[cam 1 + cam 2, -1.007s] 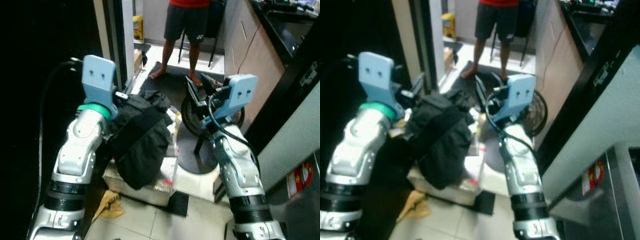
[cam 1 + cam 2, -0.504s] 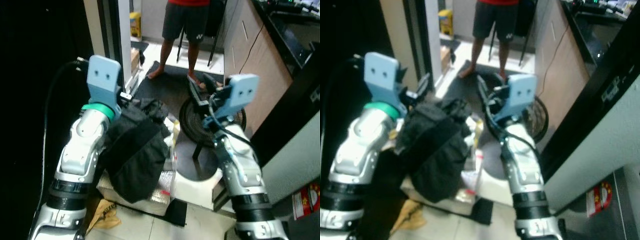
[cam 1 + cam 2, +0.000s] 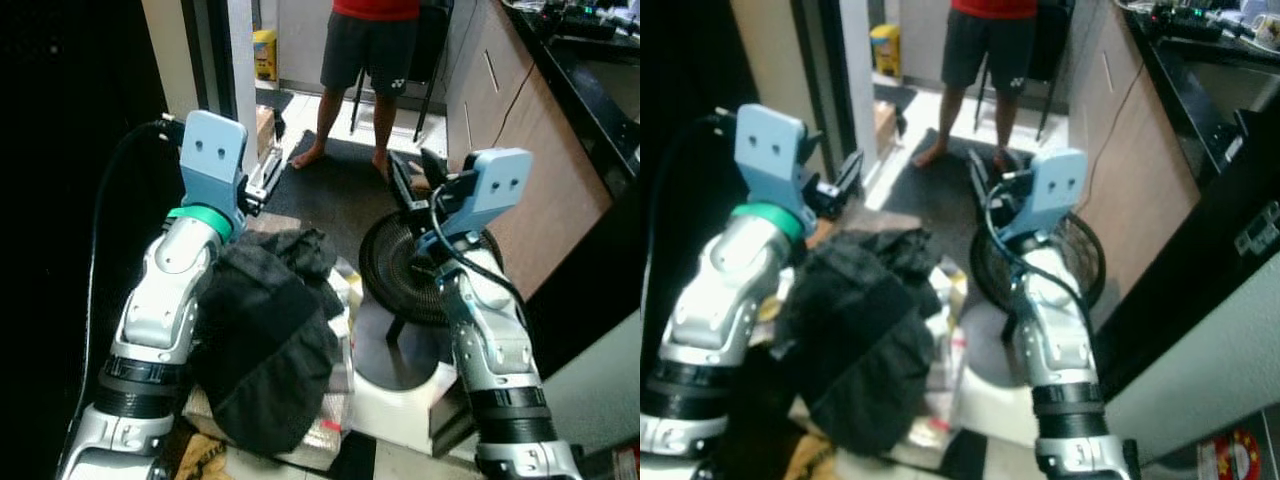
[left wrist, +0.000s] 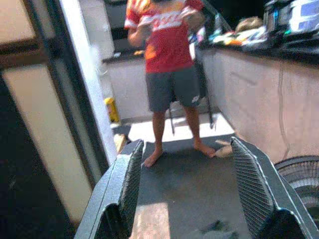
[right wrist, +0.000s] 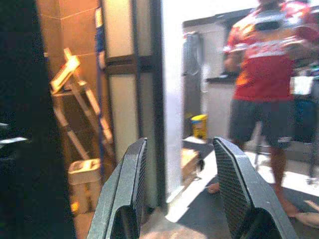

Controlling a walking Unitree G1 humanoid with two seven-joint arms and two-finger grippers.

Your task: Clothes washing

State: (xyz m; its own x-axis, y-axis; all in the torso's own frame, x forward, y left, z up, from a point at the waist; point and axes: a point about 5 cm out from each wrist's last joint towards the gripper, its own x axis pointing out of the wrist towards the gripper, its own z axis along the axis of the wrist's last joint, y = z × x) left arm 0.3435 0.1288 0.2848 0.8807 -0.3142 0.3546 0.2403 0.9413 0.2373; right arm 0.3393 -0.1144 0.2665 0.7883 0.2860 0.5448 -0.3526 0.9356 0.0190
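Black garment lies beside the left forearm, just below the green wrist band: dark, matte, heavily creased fabric, bunched near the wrist and sagging in a broad rounded fold toward 6 o'clock, a rumpled edge spilling out toward 3 o'clock. Below it a pale box with shiny wrapping sits on the floor. Left gripper is raised at about 10 o'clock in the head view, its two black fingers spread apart and empty; the left wrist view looks between its ribbed pads at a dark floor mat. Right gripper is raised at about 2 o'clock, fingers likewise apart with nothing between them. Beneath the right arm a round black fan stands on the floor. At 12 o'clock a person in a red shirt and dark shorts stands barefoot on the mat. A tan cabinet with a dark countertop runs along 2 o'clock.
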